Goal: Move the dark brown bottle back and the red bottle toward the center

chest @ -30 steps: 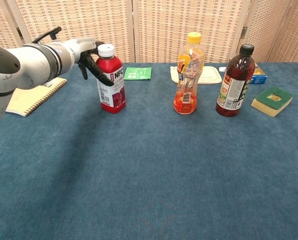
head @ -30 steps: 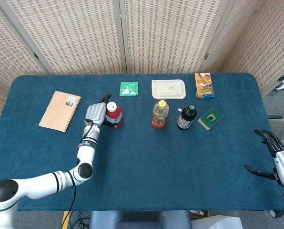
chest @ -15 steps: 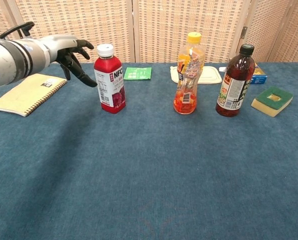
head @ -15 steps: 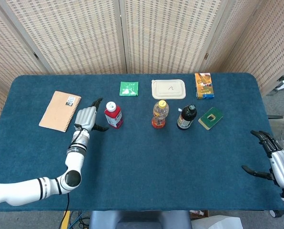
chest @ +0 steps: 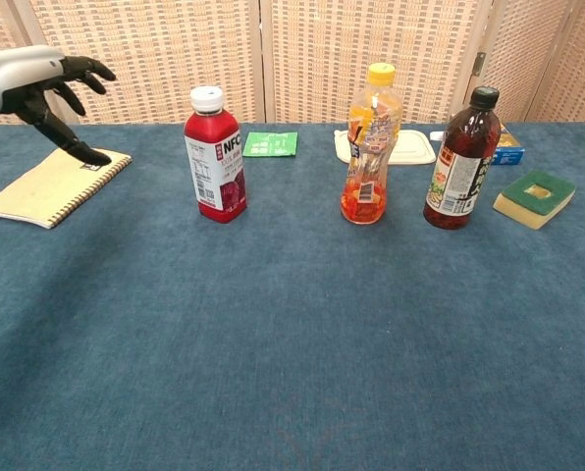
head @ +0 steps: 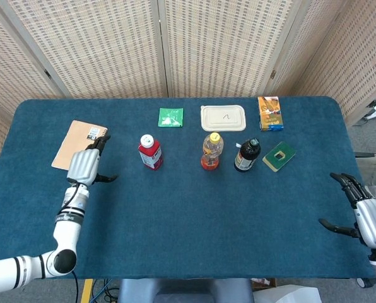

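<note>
The red bottle (head: 149, 153) (chest: 214, 156) with a white cap stands upright on the blue table, left of the middle. The dark brown bottle (head: 246, 156) (chest: 459, 160) with a black cap stands upright to the right of an orange bottle. My left hand (head: 87, 166) (chest: 47, 93) hovers open with fingers spread, well left of the red bottle and apart from it, beside the notebook. My right hand (head: 363, 214) is open at the table's right front edge, far from both bottles.
An orange bottle (head: 211, 151) (chest: 369, 146) stands between the two task bottles. A tan notebook (head: 74, 142) (chest: 49, 184) lies at the left. Behind are a green packet (head: 170, 117), a white lidded box (head: 223, 117) and an orange carton (head: 269, 112). A green sponge (head: 279, 156) (chest: 534, 198) lies beside the brown bottle.
My left hand let go of the red bottle and drew back to the left, toward the notebook. The red bottle stays standing. My right hand barely moved.
</note>
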Controlling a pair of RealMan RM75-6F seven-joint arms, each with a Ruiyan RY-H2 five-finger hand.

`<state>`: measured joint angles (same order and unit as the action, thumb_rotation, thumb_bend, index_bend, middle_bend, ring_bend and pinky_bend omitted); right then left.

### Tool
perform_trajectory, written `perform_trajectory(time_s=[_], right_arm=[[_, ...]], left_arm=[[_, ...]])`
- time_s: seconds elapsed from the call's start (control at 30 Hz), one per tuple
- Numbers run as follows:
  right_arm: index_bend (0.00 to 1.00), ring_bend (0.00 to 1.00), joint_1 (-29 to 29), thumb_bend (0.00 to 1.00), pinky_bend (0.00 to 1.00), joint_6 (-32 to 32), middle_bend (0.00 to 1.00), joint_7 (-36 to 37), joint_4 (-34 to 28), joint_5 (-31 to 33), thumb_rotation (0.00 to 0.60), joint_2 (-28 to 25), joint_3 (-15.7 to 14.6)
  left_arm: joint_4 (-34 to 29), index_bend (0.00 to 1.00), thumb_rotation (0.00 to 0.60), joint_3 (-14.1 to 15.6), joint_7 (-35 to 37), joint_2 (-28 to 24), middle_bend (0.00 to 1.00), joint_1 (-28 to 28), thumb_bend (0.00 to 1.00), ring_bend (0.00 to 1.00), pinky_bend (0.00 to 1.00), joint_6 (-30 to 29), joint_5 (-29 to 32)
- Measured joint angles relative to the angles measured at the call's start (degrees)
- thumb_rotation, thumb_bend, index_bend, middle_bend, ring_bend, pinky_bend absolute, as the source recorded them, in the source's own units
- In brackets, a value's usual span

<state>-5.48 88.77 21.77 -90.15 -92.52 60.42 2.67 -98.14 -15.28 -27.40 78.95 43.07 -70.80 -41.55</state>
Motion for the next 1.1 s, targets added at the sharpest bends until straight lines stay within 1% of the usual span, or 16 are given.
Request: perform_trajectory(time_s=[0.17, 0.33, 0.5, 0.53, 0.63, 0.73, 0.87, 0.97, 1.1], right_arm=[[0.13, 0.09, -0.14, 0.0, 0.31, -0.6, 0.17, -1.72, -0.18, 0.06, 0.6, 0.25, -0.19], [0.15, 0.09, -0.02, 0.0, 0.31, -0.7, 0.18, -2.56, -0.35, 0.86, 0.6, 0.03, -0.02], [0.17, 0.09, 0.14, 0.0, 0.31, -0.84, 0.19, -2.3, -0.39, 1.97, 0.6, -0.54, 0.41], [0.17, 0.09, 0.17, 0.0, 0.31, -0.86, 0.19, -2.29, -0.39, 2.09, 0.6, -0.61, 0.46], [0.17, 0.09, 0.2, 0.0, 0.31, -1.13, 0.19, -2.63, -0.44, 2.29, 0.6, -0.75, 0.45], [0.17, 0.09, 0.21, 0.0, 0.31, -1.6, 0.2, -3.34, -0.61, 2.65, 0.6, -0.93, 0.4], [0.17, 0.09, 0.16, 0.0, 0.31, -2.64, 0.2, -3.84, -1.01, 3.3, 0.6, -1.4, 0.28], [0.17, 0.09, 0.07, 0.0, 0.31, -3.28, 0.2, -3.79, -1.15, 3.64, 0.6, -1.7, 0.22], [0.17, 0.09, 0.02, 0.0, 0.31, -4.05, 0.2, -3.88, -1.06, 4.07, 0.6, -1.76, 0.08]], left_arm=[[-3.03, 0.18, 0.6, 4.68, 1.62, -3.77, 0.15, -4.54, 0.09, 0.23, 0.44, -3.13, -8.62], [-5.55, 0.25, 0.6, 8.4, 6.7, -7.22, 0.19, -10.47, 0.09, 0.23, 0.44, -6.59, -16.6], [-5.59, 0.28, 0.6, 11.96, 10.18, -8.83, 0.21, -15.12, 0.09, 0.23, 0.44, -11.74, -25.3], [-5.51, 0.28, 0.6, 13.05, 10.76, -9.18, 0.21, -16.51, 0.09, 0.23, 0.44, -13.0, -27.45], [-5.17, 0.28, 0.6, 15.76, 11.19, -10.02, 0.21, -19.7, 0.09, 0.23, 0.44, -15.68, -32.15], [-4.77, 0.29, 0.6, 17.74, 11.02, -10.72, 0.21, -22.66, 0.09, 0.23, 0.44, -18.17, -35.76], [-3.72, 0.31, 0.6, 19.22, 11.32, -11.12, 0.23, -25.77, 0.09, 0.23, 0.44, -21.35, -39.58], [-1.78, 0.32, 0.6, 20.32, 12.22, -10.91, 0.24, -28.26, 0.09, 0.23, 0.44, -23.45, -42.04], [0.57, 0.33, 0.6, 21.1, 13.94, -10.85, 0.25, -30.99, 0.09, 0.23, 0.44, -24.24, -42.92]])
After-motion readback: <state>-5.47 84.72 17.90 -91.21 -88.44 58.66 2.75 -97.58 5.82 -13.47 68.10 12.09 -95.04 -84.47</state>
